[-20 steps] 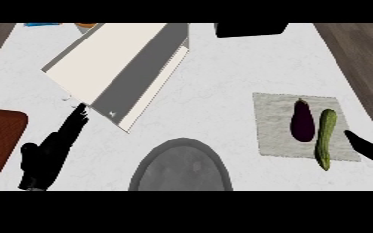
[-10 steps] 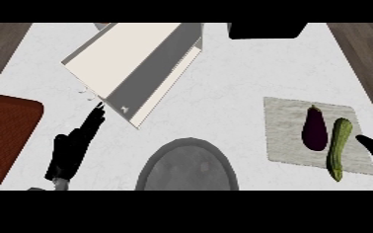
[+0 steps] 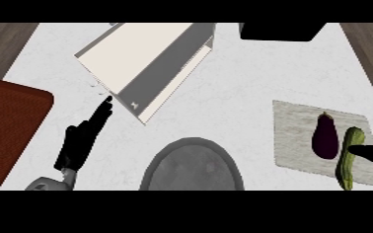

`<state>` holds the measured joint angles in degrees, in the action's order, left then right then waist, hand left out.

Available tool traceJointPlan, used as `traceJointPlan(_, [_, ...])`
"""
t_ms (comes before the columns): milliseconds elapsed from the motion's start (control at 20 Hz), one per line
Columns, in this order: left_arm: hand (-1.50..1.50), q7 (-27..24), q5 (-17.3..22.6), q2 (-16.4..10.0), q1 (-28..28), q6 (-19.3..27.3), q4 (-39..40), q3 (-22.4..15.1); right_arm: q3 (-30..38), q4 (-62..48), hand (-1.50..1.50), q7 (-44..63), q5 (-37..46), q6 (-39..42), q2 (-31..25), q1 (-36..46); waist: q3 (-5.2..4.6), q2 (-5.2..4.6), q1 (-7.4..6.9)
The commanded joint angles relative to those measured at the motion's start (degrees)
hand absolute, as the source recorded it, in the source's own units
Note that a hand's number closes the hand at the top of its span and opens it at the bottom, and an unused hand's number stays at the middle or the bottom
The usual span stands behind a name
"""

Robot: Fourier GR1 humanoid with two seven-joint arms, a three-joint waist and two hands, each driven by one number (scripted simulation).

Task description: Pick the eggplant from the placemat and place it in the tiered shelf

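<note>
Lying on the placemat (image 3: 295,128) at right: eggplant (image 3: 325,135).
Left hand (image 3: 79,141) open, pointing just beside the tiered shelf (image 3: 142,59); right hand (image 3: 364,151), state unclear.

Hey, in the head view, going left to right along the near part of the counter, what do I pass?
Brown board → left hand → grey plate → eggplant → cucumber.

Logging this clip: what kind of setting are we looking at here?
Most likely a kitchen counter: an eggplant and a green vegetable lie on a placemat, a grey plate sits at the near edge, and a tiered shelf stands further back.
</note>
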<state>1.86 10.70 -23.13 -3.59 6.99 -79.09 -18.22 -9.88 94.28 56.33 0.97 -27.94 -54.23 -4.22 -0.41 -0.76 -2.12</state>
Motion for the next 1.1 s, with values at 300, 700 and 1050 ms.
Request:
traceJointPlan(300, [0.00, -0.6, -2.0, 2.6, -1.8, -0.9, 2.0, -2.6, -12.1, -8.9, -1.50, 24.1, 5.1, 19.1, -7.1, 15.2, 0.18, -0.48, -3.30])
traceJointPlan(700, [0.00, 0.0, -2.1, 3.5, -1.5, 0.1, 1.6, -1.6, -17.0, -22.2, -1.50, 25.8, 3.8, 22.6, 6.1, 27.0, 0.36, 0.11, -1.58])
traceJointPlan(1050, [0.00, -0.1, -2.0, 3.3, -1.9, -0.2, 2.4, -0.2, -19.3, -33.6, -1.50, 28.9, 5.1, 23.3, 13.3, 35.0, 0.30, 0.30, -0.57])
